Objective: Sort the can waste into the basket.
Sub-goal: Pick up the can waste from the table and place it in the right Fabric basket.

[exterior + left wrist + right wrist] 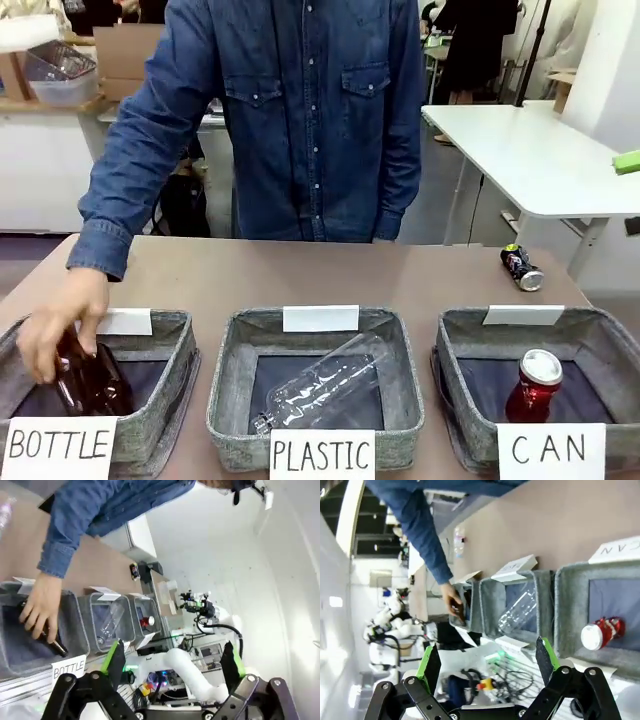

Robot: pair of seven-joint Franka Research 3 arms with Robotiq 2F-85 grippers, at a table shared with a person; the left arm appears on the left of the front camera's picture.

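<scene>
A red can (535, 387) with a silver top stands inside the grey basket (458, 352) signed "CAN" at the front right; it also shows as a red can (601, 632) in that basket (570, 615) and, small, as a red can (147, 621). A black printed can (521, 267) lies on its side on the brown table near the far right edge, seen tiny as a dark can (134, 571). My left gripper (173, 664) is open, high and away from the table. My right gripper (489, 662) is open too, with nothing between its fingers.
The middle basket (227, 372) signed "PLASTIC" holds a clear plastic bottle (322, 384). A person in a denim shirt stands across the table, one hand (58, 325) on a brown glass bottle (88, 378) in the "BOTTLE" basket (168, 372). A white table (530, 160) stands behind right.
</scene>
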